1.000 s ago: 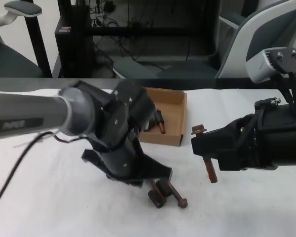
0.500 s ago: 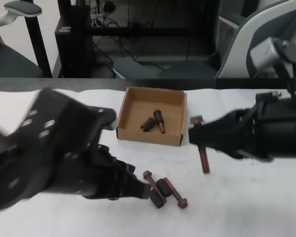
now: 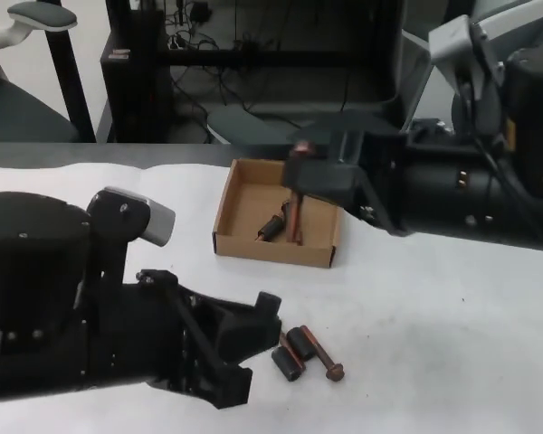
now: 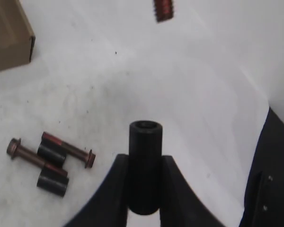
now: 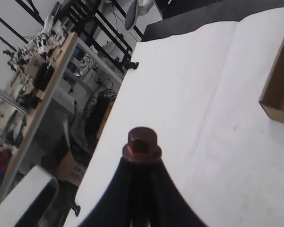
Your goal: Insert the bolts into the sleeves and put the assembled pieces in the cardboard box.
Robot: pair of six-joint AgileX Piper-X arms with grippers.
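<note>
Sleeve (image 4: pixel 144 142): black, open bore facing the wrist camera, pinched between the fingers of the left end effector (image 4: pixel 144 163) above the tabletop (image 4: pixel 189 94).
Bolt (image 5: pixel 142 143): copper-coloured, clamped just under its head by the right end effector (image 5: pixel 142 177). In the high view it hangs in front of the cardboard box (image 3: pixel 228 237).
Box contents: at least 1 assembled piece (image 3: pixel 272 226).
Loose bolts and sleeves (image 4: pixel 52 153): clustered on the tabletop.
Step in hand, as we judge it: mating. We would align the threaded tip and the bore on 1 axis, then feed slowly with both grips firm.
</note>
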